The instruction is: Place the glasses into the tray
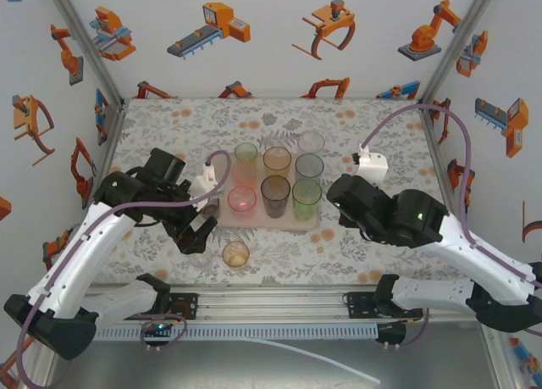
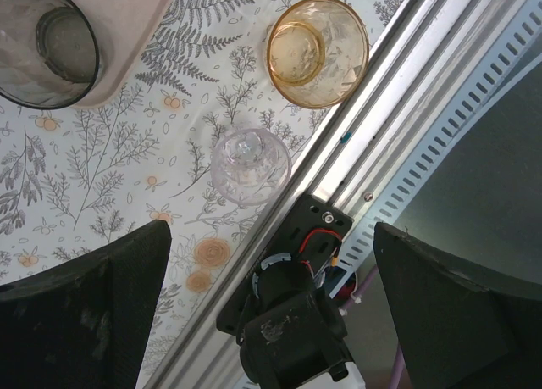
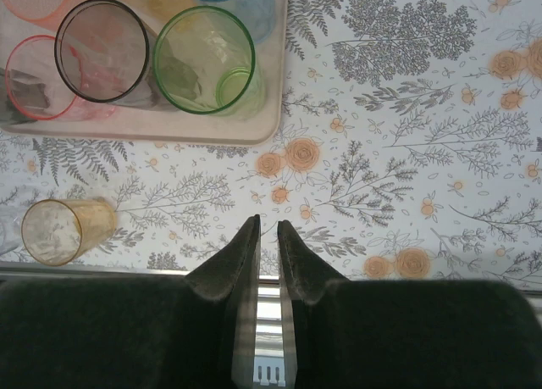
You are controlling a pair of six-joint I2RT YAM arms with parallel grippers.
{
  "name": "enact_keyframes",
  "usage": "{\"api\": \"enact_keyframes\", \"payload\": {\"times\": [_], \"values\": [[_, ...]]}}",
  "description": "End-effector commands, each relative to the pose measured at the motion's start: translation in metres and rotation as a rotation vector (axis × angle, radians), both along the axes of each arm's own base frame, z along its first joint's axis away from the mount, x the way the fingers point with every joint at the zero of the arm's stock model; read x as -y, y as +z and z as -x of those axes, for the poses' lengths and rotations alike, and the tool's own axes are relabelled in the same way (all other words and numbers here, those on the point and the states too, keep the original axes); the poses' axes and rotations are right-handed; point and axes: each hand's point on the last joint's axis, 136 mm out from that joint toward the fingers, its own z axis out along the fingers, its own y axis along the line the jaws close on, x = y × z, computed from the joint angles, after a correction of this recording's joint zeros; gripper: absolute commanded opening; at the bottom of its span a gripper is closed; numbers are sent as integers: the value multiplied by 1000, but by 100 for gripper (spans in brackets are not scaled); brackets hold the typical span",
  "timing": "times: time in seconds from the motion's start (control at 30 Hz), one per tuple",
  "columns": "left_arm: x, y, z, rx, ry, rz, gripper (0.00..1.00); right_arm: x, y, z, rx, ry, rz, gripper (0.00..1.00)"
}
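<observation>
Top external view showed the flat pale pink rectangular tray at mid-table holding several tinted see-through tumblers, the left gripper spread wide near a small clear tumbler and a short amber tumbler outside the tray, and the right gripper almost pressed together, pinching nothing.

tray: pale pink | green glass | smoky grey glass | pink glass | amber glass | clear glass | tabletop: white, printed with grey ferns and orange flowers | walls: white with orange robot drawings
</observation>
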Motion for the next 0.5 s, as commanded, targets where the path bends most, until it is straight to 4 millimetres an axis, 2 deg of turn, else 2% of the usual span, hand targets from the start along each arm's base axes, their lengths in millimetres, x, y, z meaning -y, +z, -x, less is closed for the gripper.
{"api": "enact_keyframes", "payload": {"times": [0.0, 0.23, 0.37, 0.47], "values": [[12, -2, -6, -4, -29, 5, 94, 8, 2, -1, 29, -41, -20, 18], [31, -18, -6, 10, -99, -44, 94, 26, 1, 6, 47, -89, -85, 18], [38, -36, -14, 49, -69, -95, 94, 37, -1, 9, 57, -122, -113, 17], [47, -48, -9, 52, -106, -106, 93, 41, 0, 10, 58, -139, -112, 17]]}}
